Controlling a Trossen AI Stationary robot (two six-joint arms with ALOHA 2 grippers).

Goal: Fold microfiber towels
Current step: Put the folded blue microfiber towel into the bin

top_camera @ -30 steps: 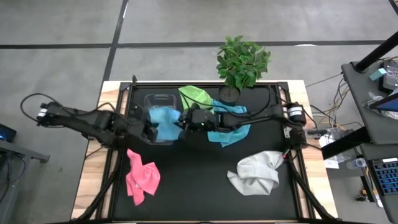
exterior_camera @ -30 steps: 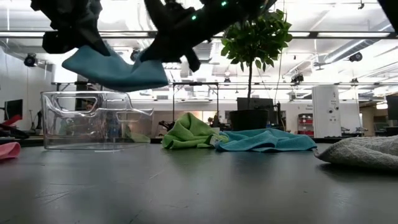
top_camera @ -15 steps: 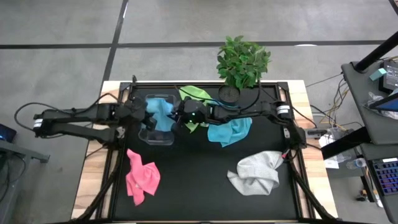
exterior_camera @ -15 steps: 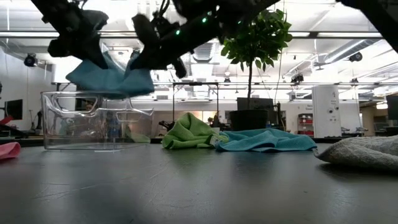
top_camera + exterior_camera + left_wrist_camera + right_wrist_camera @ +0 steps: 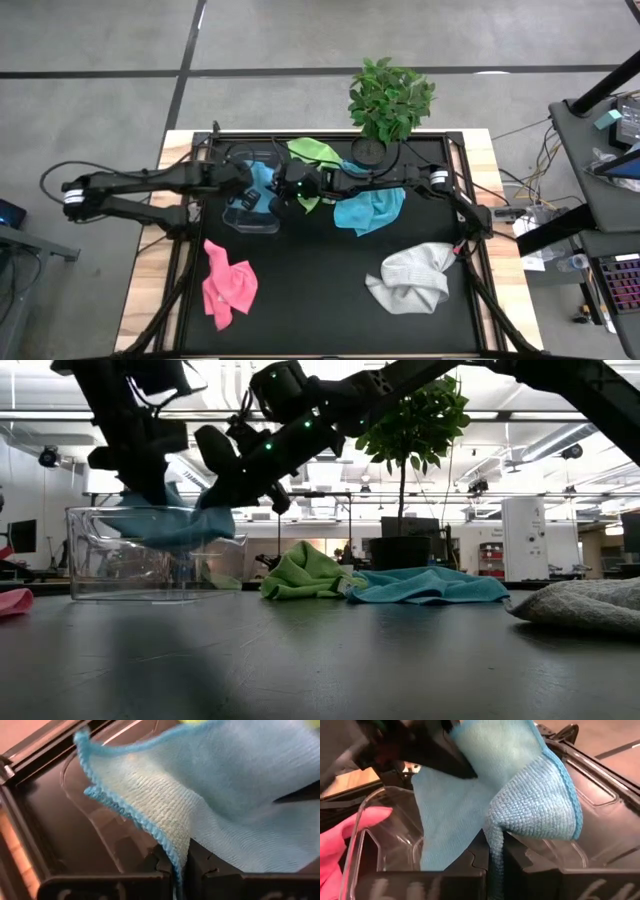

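Holding one blue towel (image 5: pixel 262 186) over the clear bin (image 5: pixel 236 217), left gripper (image 5: pixel 181 861) and right gripper (image 5: pixel 492 851) both clamped on it; uneven release probably unfolds it.

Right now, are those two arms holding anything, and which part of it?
Yes. Both hold one light blue towel over the clear bin. The left gripper and the right gripper each pinch a stitched edge between shut jaws.

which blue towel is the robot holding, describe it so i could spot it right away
Start at the clear plastic bin near the table's far left corner. The light blue towel hangs just above and into that bin, pinched between the left claw and the right claw. The other blue towel lies flat on the table near the potted plant, touched by neither claw.
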